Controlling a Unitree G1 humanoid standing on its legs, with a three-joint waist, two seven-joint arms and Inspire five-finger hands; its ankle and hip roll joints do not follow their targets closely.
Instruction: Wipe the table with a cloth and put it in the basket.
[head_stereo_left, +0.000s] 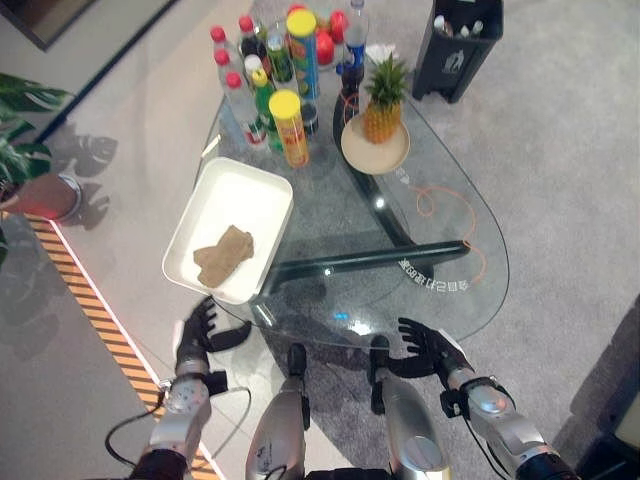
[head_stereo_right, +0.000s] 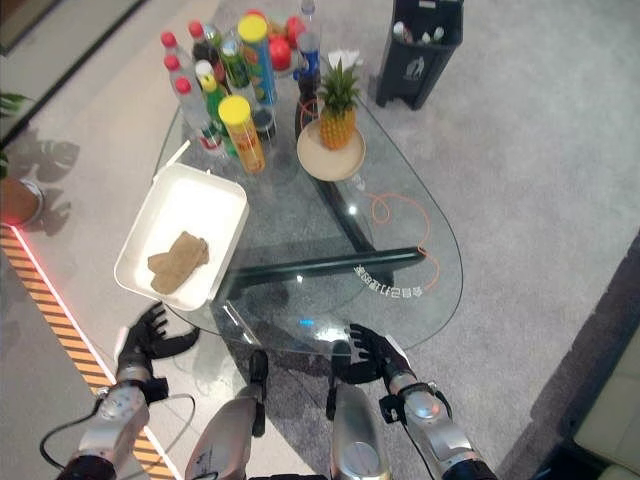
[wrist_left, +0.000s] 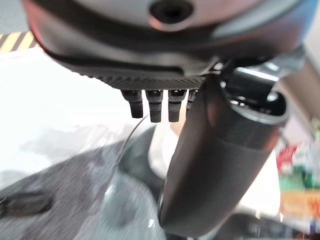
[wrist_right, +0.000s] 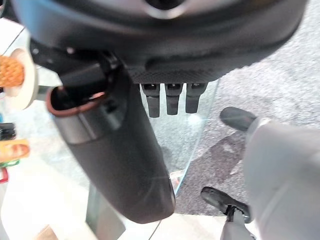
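- Cloth (head_stereo_left: 224, 254): brown, crumpled, lying inside the white basket (head_stereo_left: 258, 188), long axis slanting from the basket's near-left up toward its far-right.
- Basket: sitting on the glass table (head_stereo_left: 450, 240) at its left side, near corner overhanging or at the table's near-left edge; cannot tell which.
- Left hand (head_stereo_left: 200, 330): just below the basket's near corner, off the table edge, fingers spread and relaxed, holding nothing. Clearly the nearer hand; cloth lying ahead of its fingertips and slightly to the right, over the basket's near wall.
- Right hand (head_stereo_left: 428, 346): at the table's near edge, well apart from the basket, fingers loosely fanned, empty.
- Judgement: task looking either finished or not begun, with the cloth already in the basket and neither hand on it. If wiping is to come, a reach up and over the basket wall by the left hand seems called for, fingers closing across the cloth's short side.
- Open room: wide bare glass in the middle and right of the table, between basket and right hand; good wiping ground.
- Crowding at the far end: bottles (head_stereo_left: 240, 95), yellow-lidded cans (head_stereo_left: 288, 125) and a pineapple (head_stereo_left: 384, 100) on a plate (head_stereo_left: 375, 152), all beyond the basket and likely to topple under a long sweep.
- Near table edge close to both hands; risk of dragging the cloth off it on a pull-back stroke.
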